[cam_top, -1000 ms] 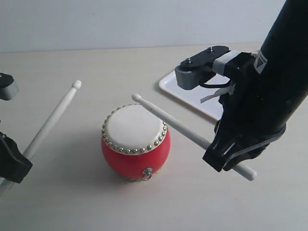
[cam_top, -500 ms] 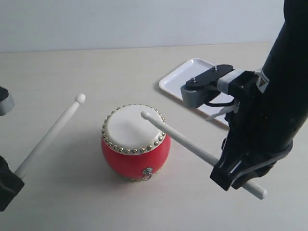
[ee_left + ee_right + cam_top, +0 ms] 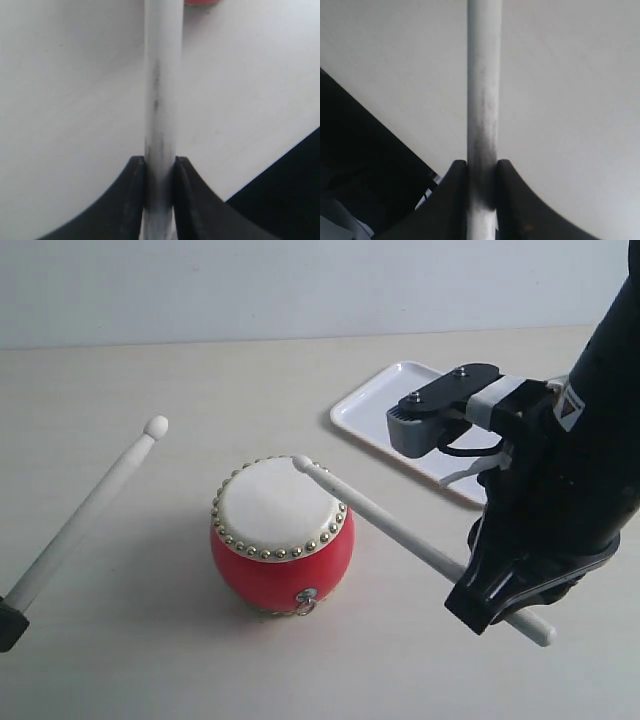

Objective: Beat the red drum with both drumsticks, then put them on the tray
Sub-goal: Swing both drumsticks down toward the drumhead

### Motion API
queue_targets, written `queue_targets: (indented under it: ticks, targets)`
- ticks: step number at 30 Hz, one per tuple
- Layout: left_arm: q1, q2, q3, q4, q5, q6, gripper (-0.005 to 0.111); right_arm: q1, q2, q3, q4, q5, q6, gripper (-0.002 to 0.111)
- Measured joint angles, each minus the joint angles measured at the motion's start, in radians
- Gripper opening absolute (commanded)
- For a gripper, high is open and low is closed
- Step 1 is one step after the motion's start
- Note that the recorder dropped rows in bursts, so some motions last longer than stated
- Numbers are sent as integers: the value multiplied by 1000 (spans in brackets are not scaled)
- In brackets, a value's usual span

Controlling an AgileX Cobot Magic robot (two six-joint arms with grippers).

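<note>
The red drum (image 3: 281,539) with a cream skin and metal studs stands mid-table. My right gripper (image 3: 497,600) is shut on a whitish drumstick (image 3: 400,532); its rounded tip is over the far right rim of the skin, and contact cannot be told. At the left edge my left gripper (image 3: 8,620), mostly out of frame, is shut on the other drumstick (image 3: 85,515), whose tip points up and away, left of the drum. The left wrist view shows black fingers (image 3: 132,200) clamping the stick (image 3: 161,100), and the right wrist view shows fingers (image 3: 512,200) pinching the stick (image 3: 483,90). The white tray (image 3: 385,410) lies behind the right arm.
The right arm's black body and grey wrist bracket (image 3: 440,415) hang over the tray's near part. Pale tabletop (image 3: 150,660) surrounds the drum, and a light wall runs along the back.
The right stick's tip dropped onto the drum skin, then lifted back towards the rim. The left stick and gripper slid down and left, its tip rising slightly again.
</note>
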Motion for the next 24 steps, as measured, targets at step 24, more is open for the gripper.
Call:
queue_targets:
  ticks: [24]
  targets:
    - [0,61,-8,2,-28,65,0,0,101,-94,-7,26,0,0]
